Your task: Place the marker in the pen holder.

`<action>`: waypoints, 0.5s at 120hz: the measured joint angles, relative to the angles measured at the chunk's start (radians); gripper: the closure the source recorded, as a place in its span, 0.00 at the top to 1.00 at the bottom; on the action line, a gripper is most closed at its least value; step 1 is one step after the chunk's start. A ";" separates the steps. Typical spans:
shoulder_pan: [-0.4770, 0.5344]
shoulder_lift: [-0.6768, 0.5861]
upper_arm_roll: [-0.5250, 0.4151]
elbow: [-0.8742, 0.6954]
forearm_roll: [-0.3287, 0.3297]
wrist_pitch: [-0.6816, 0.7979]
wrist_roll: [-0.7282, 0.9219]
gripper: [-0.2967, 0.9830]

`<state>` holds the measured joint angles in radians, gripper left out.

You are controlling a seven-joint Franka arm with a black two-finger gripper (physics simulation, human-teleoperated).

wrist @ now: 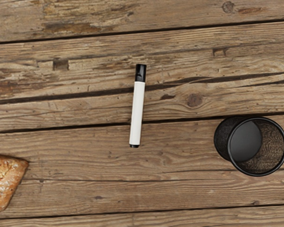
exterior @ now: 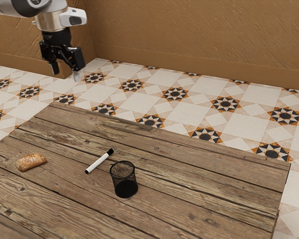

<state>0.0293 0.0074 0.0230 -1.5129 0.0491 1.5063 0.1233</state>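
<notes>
The marker [wrist: 137,113] lies flat on the tabletop [exterior: 199,184], between the bread [exterior: 32,162] and the pen holder [exterior: 125,188]. I judge it light, stiff and rather smooth, so it could roll; it is better to take it across the middle of the white barrel. The gripper [exterior: 66,75] is high above, with its fingers apart, holding nothing.

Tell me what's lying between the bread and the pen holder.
The marker, slightly off the straight line between them; both views show it.
</notes>
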 joint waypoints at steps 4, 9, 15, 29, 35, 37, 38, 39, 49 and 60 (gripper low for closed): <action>0.002 0.000 0.000 0.000 0.000 0.000 0.001 0.77; 0.005 0.001 0.000 0.000 0.000 0.000 0.002 0.77; 0.008 0.001 0.000 0.000 0.000 0.000 0.003 0.77; 0.015 0.001 0.000 0.000 0.000 0.000 0.004 0.77; 0.022 0.000 -0.005 0.003 0.000 0.000 -0.001 0.77; 0.025 0.000 -0.007 0.008 0.000 0.000 -0.003 0.77; 0.026 0.000 -0.008 0.011 0.000 0.000 -0.003 0.77; 0.027 0.000 -0.008 0.014 0.000 0.000 -0.004 0.77; 0.032 0.010 -0.011 0.028 0.001 0.012 -0.015 0.77; 0.014 0.029 -0.007 -0.009 0.005 0.031 -0.029 0.77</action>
<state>0.0429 0.0368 0.0164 -1.5215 0.0539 1.5371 0.0947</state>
